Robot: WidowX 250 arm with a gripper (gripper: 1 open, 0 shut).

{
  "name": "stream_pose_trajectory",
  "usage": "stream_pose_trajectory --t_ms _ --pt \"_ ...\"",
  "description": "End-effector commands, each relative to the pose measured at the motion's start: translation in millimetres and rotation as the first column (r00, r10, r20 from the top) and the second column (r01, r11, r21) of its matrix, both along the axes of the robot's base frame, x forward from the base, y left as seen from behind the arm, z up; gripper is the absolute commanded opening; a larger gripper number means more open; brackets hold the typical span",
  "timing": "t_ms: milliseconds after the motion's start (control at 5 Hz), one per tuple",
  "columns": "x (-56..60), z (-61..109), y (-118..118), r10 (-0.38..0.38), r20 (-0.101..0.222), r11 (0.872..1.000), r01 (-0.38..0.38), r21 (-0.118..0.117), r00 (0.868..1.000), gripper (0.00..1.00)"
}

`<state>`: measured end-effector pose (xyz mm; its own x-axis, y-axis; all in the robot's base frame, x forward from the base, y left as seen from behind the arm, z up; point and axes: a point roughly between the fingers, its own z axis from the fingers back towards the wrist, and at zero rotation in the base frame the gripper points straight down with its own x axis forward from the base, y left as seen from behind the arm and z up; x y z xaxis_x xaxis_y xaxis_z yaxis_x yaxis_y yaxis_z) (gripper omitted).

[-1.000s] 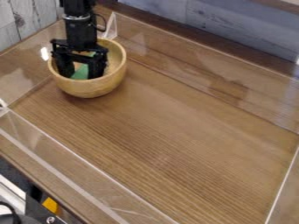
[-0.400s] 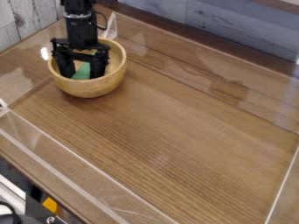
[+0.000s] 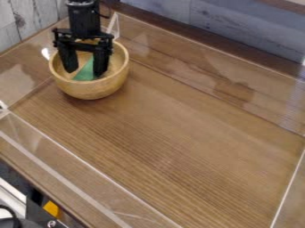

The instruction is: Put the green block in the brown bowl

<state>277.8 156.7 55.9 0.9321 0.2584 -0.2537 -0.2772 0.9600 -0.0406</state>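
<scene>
since a second ago the gripper [image 3: 87, 64] has lifted a little above the brown bowl [image 3: 105, 85], its black fingers [image 3: 70, 61] spread wide and holding nothing. inside the bowl lies the green block [image 3: 86, 75], resting on the bottom between the fingers, seemingly free of them. the bowl sits near the far left corner of a wood-grain table [image 3: 179, 134] ringed by low clear walls [image 3: 71, 169]. behind it runs a grey plank wall [image 3: 238, 22].
</scene>
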Motion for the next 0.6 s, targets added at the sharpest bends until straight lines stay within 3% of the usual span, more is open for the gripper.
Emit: stream_pose_trajectory --t_ms 0,400 --pt "13.2 37.4 -2 0.015 0.084 0.999 -0.019 0.048 0.996 1.00" --pt "2.2 55.1 2 0.057 0.091 0.997 -0.061 0.046 0.994 1.00"
